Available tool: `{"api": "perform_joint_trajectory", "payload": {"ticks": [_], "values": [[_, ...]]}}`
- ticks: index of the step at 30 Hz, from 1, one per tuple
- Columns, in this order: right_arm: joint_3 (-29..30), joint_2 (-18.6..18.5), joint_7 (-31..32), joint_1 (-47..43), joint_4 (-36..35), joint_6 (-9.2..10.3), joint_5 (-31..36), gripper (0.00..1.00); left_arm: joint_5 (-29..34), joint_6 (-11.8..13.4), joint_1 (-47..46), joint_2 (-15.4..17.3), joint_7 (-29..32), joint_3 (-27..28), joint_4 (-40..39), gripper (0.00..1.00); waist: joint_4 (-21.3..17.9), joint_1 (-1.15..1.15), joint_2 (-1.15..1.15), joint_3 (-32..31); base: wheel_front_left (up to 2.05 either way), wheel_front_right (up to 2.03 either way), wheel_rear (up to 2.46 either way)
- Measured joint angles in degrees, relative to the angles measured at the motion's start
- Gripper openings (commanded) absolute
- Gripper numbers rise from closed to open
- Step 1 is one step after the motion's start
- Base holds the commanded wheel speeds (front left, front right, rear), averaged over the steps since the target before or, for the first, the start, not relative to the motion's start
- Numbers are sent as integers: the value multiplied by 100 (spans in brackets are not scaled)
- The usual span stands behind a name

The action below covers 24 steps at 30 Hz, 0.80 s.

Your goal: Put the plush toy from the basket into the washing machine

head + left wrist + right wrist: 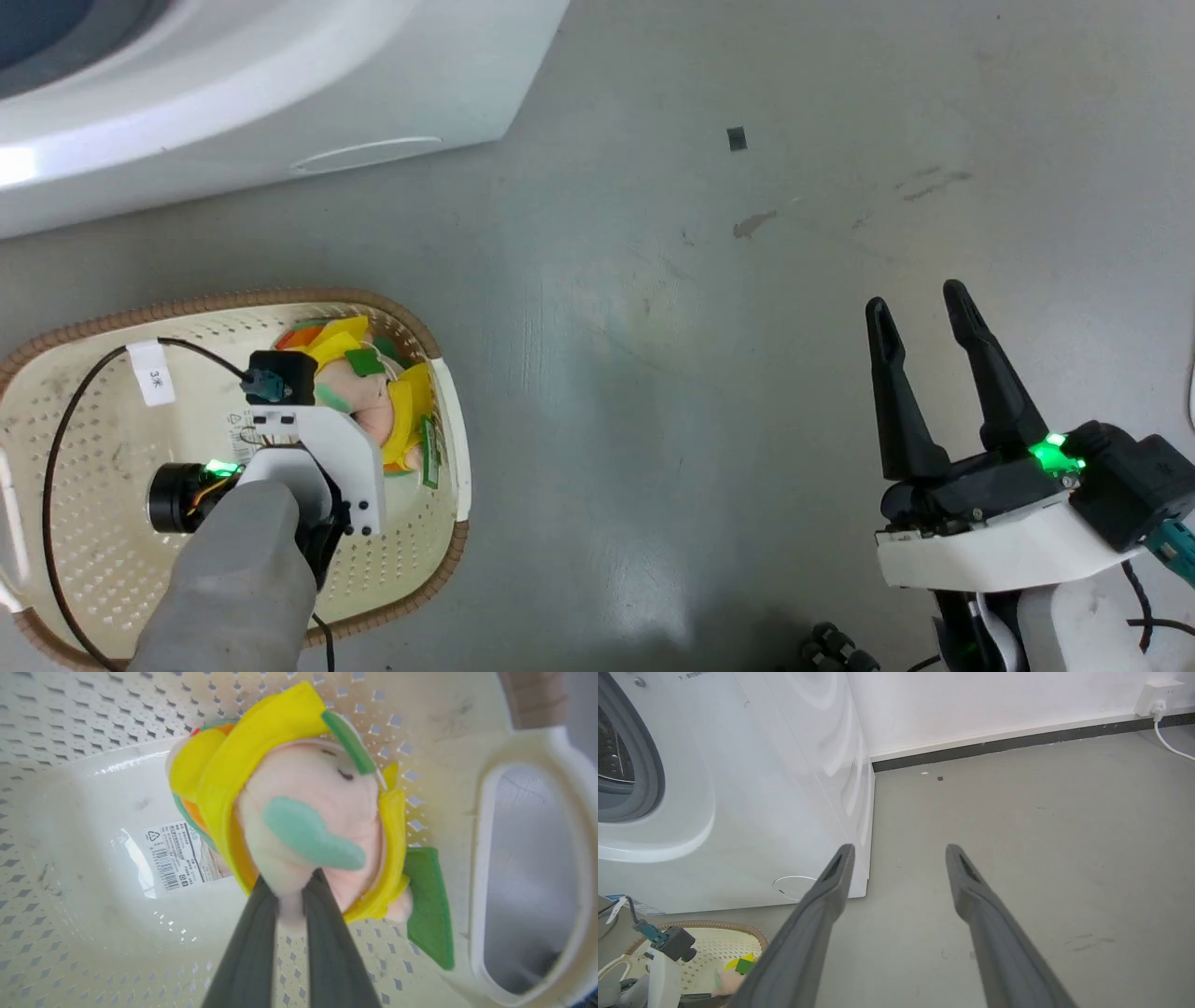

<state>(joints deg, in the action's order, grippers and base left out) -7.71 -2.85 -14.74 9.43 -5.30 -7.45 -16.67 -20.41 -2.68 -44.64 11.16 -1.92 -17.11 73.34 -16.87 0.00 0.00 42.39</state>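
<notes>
The plush toy (303,812), yellow and orange with green trim and a pale pink rounded part, is inside the cream perforated basket (112,523) at its right end. My left gripper (289,896) is shut on a pale lower fold of the toy, its two dark fingers pinching it. From the head, the toy (373,397) shows just past my left wrist, near the basket's white side handle (481,858). The washing machine (233,84) stands at the top left; its grey-gasketed porthole (626,765) is seen from the right wrist. My right gripper (924,308) is open over bare floor.
The grey floor (700,373) spreads to the right of the basket and machine. A label sticker (177,858) lies on the basket's bottom. A white wall with a dark skirting (1017,742) runs behind, with a socket and cable (1157,700) at the far right.
</notes>
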Motion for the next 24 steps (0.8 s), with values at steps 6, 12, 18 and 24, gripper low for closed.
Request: {"api": "perform_joint_trajectory", "payload": {"ticks": [6, 12, 18, 24], "values": [[197, 0, 0, -7, 168, 0, 24, 100, -48, -7, 254, -80, -248, -49, 35, 0, 63, 0, 0, -375, 0, 0, 0], [376, 0, -1, -108, 374, 0, 45, 100, -43, -122, 653, -272, -619, -162, 54, 0, 199, 0, 0, -942, 0, 0, 0], [454, -1, -1, -326, 500, 0, 143, 100, -43, -257, 1081, -464, -967, -285, 52, 0, 434, -1, 0, -1574, 0, 0, 0], [477, -1, -1, -572, 571, 1, 260, 100, -127, -366, 1465, -516, -1220, -303, -166, 0, 753, -1, 0, -2147, 0, 0, 0]]}}
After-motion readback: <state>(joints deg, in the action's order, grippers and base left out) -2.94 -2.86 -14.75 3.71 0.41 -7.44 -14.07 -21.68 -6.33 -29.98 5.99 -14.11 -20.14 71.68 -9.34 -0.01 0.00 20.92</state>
